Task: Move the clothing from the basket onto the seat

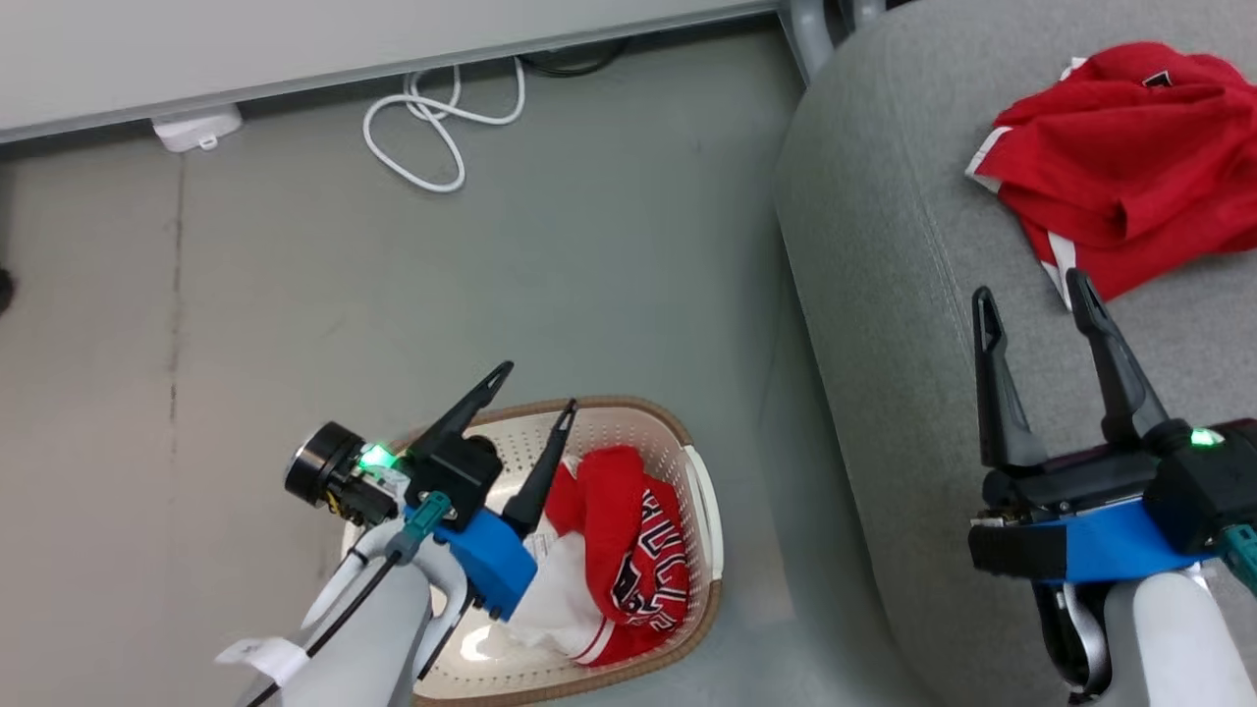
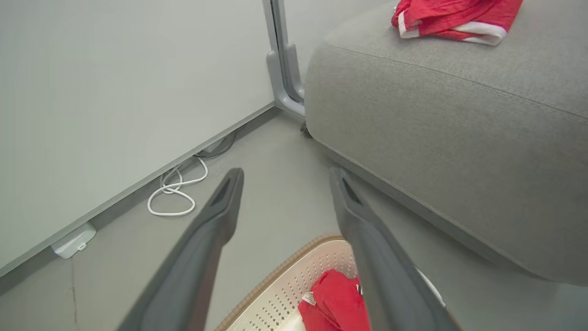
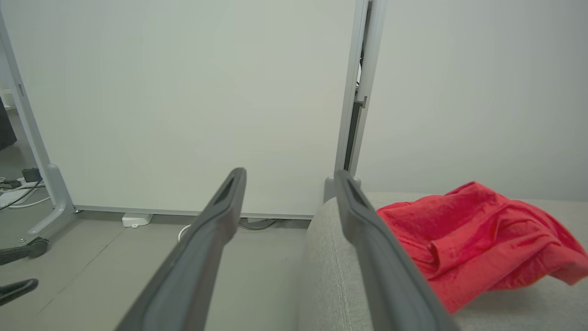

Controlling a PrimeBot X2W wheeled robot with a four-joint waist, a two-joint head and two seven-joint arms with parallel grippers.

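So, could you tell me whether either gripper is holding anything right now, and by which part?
Nothing is held. The left gripper is open over the basket and its jersey; the right gripper is open over the seat.

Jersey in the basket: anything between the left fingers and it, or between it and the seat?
Nothing visible. The left gripper hangs open above the basket, the jersey lying uncovered inside. Bare floor separates basket and seat. On the seat, a red garment lies farther back and the open right gripper hangs over its near part.
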